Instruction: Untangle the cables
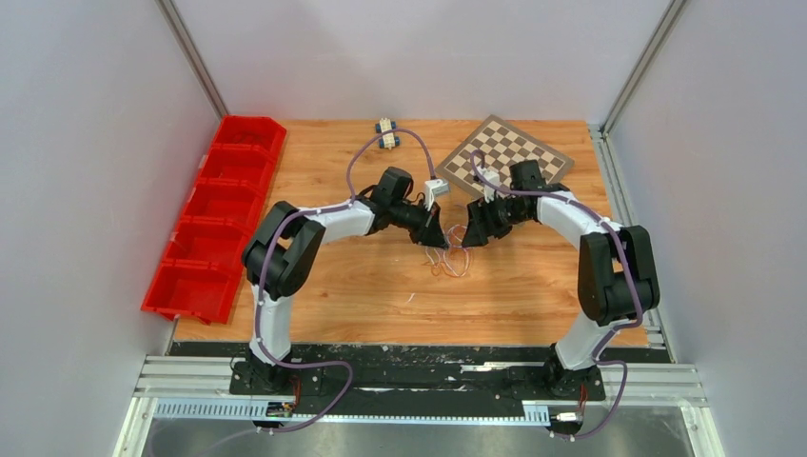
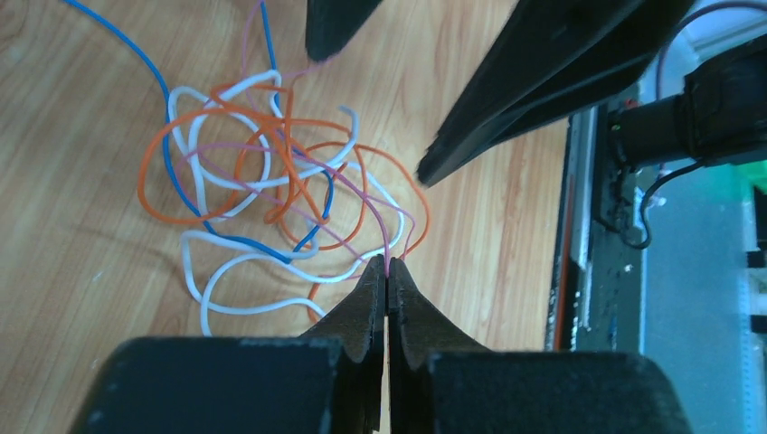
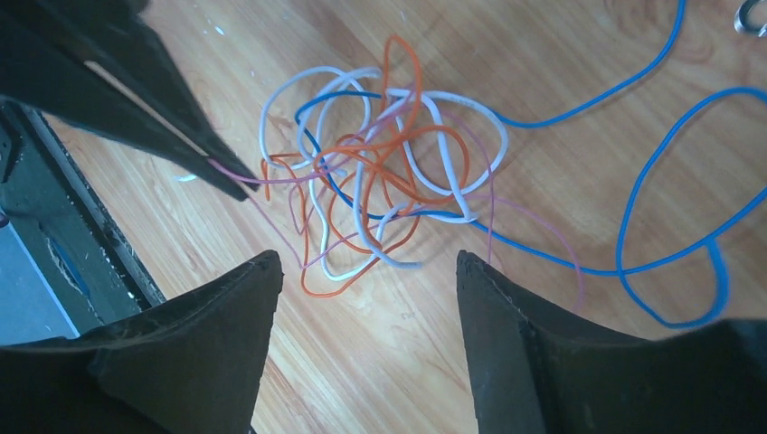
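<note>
- Cables (image 2: pixel 271 181): the nearest strand, a pink wire (image 2: pixel 388 249), is pinched between the pressed-together tips of the left gripper (image 2: pixel 387 271), lower centre of the left wrist view
- Just beyond those tips, orange, white, blue and pink loops lie knotted on the wooden table (image 2: pixel 72 226), centre-left of that frame and dead centre of the top view
- Over the knot hangs the right gripper (image 3: pixel 366 262), jaws spread wide, holding nothing
- Risk, as I judge it: nothing pins the knot, so a pull on the pink wire could drag the whole bundle or tighten its crossings; so thin a strand might also slip free
- Farthest off, a chessboard (image 1: pixel 504 152) sits upper right
</note>
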